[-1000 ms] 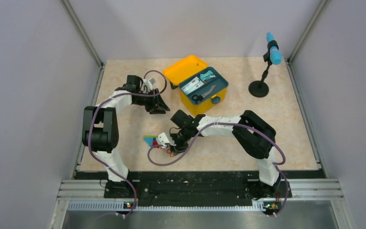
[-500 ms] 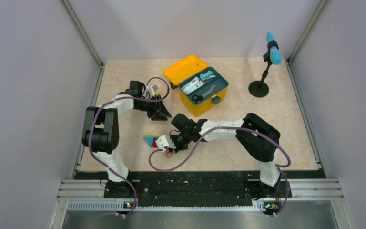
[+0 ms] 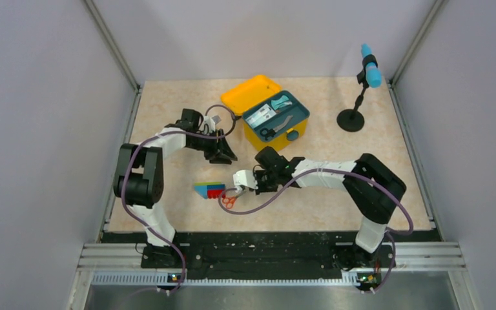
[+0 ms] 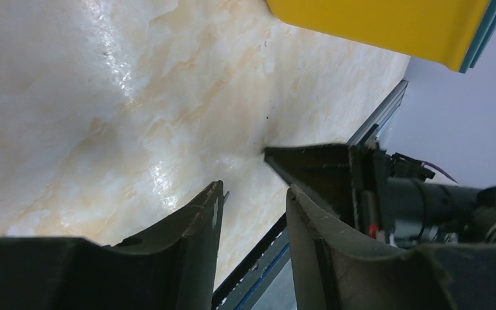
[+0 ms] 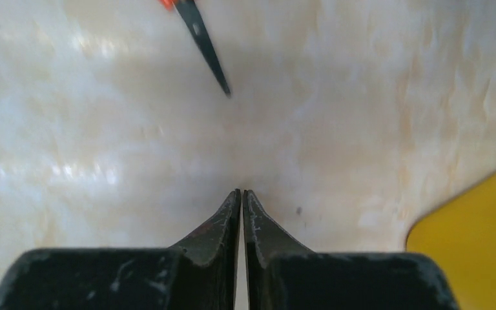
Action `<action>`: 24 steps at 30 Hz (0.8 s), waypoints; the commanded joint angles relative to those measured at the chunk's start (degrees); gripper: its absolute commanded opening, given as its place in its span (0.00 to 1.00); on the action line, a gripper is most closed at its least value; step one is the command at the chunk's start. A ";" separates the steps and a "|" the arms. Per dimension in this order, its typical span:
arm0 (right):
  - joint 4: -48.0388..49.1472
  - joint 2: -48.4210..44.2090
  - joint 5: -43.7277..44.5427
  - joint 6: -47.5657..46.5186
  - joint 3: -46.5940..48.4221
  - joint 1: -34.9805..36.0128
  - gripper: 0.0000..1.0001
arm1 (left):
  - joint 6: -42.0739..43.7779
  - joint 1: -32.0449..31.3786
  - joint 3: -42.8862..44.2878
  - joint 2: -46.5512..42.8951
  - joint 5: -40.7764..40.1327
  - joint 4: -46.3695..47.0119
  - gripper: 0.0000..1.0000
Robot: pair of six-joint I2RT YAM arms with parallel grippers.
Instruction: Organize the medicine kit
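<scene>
**Top view.** The medicine kit (image 3: 272,147) stands open at the far middle of the bench (image 3: 168,103). Its lid is thrown back, so the teal tray (image 3: 299,110) of instruments can take more. Orange-handled scissors (image 3: 227,201) lie loose near the front, just beside a multicoloured toy block (image 3: 208,190). I judge the scissors the next item to pack.

**Left wrist view.** My left end effector (image 4: 252,190) is slightly parted and holds nothing. It sits low over the bench, with the kit's yellow edge ahead.

**Right wrist view.** My right end effector (image 5: 241,192) is pressed closed and empty. The scissor blade lies ahead of it, so nothing is grasped yet.
</scene>
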 commanded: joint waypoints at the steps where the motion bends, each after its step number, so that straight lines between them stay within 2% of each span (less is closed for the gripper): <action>1: -17.33 -1.10 1.58 1.47 -4.96 -4.64 0.10 | 0.07 -0.50 2.29 -0.04 1.12 1.01 0.45; 5: -15.04 -5.13 -7.86 2.83 -1.13 -4.79 0.35 | 2.98 -0.36 5.64 -0.27 -1.36 -1.32 0.46; 8: -10.00 -4.10 -15.34 7.89 3.55 -4.47 0.44 | 4.55 0.04 8.63 -0.47 -2.20 -2.72 0.46; 12: -1.71 -0.28 -23.07 12.60 7.83 -2.78 0.52 | 6.25 0.60 9.68 -2.37 -3.00 -3.46 0.46; 15: 3.88 3.01 -24.75 14.50 9.70 -0.64 0.55 | 6.77 1.26 9.45 -3.68 -4.10 -3.18 0.46; 24: 4.65 12.14 -23.17 17.60 17.52 3.07 0.57 | 4.43 4.36 7.46 -6.32 -4.24 -0.37 0.46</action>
